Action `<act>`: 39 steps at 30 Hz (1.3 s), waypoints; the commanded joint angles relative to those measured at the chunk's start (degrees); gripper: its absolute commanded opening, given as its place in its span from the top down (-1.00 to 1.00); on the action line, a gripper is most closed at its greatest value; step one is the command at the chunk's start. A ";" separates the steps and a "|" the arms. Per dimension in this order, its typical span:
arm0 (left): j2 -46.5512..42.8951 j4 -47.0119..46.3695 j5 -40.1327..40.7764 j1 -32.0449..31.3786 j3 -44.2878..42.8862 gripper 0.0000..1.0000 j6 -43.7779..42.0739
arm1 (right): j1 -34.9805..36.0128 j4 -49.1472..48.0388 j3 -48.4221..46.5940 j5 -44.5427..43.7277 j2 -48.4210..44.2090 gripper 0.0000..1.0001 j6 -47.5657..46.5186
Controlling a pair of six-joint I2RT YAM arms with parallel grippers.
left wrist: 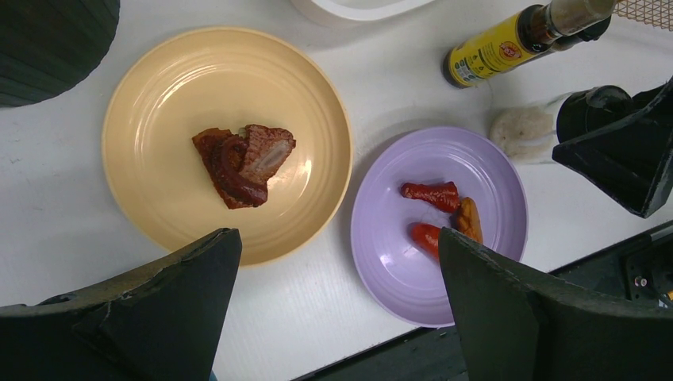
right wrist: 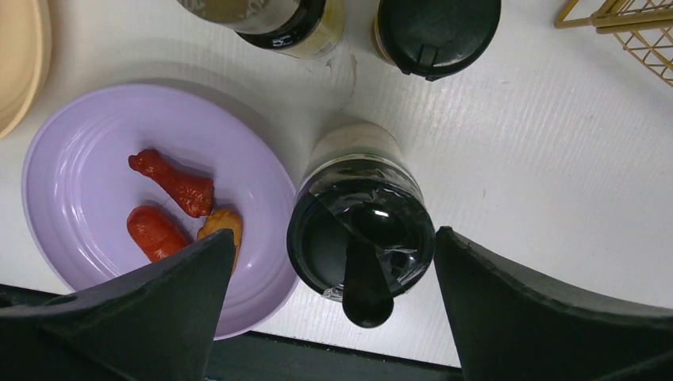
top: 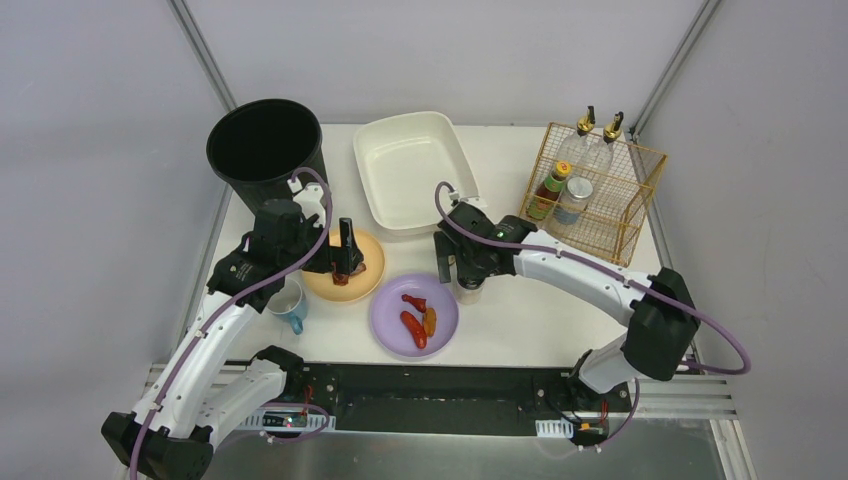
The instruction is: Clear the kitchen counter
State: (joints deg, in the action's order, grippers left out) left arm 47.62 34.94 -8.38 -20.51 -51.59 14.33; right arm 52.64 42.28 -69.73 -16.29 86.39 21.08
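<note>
On the white kitchen counter a yellow plate holds a piece of browned meat. Beside it a purple plate carries a sausage, a small drumstick and a yellow-brown piece of food. My left gripper hovers open over the yellow plate's near rim, with nothing between its fingers. A pale shaker jar with a black lid stands right of the purple plate. My right gripper is open above it, one finger on each side, not touching the jar.
A black bin stands at the back left, a white basin behind the plates, and a gold wire rack with bottles at the back right. A blue mug sits left of the yellow plate. Two more bottles stand just beyond the jar.
</note>
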 commanded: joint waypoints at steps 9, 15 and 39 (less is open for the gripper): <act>0.17 -0.44 0.99 0.53 -0.38 -0.99 -0.18 | -1.27 -2.69 1.96 -0.95 1.67 -0.75 0.95; 0.23 -0.48 0.94 0.49 -0.37 -0.99 -0.25 | -1.44 -2.93 2.06 -0.25 2.15 -0.39 0.91; 0.22 -0.49 0.37 0.51 -0.53 -0.99 -0.18 | -1.72 8.74 -5.42 -7.10 -10.94 0.83 -0.18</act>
State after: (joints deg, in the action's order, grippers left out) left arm 47.64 34.96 -8.40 -20.51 -51.59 14.33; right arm 51.24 46.28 -69.49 -18.09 81.17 21.78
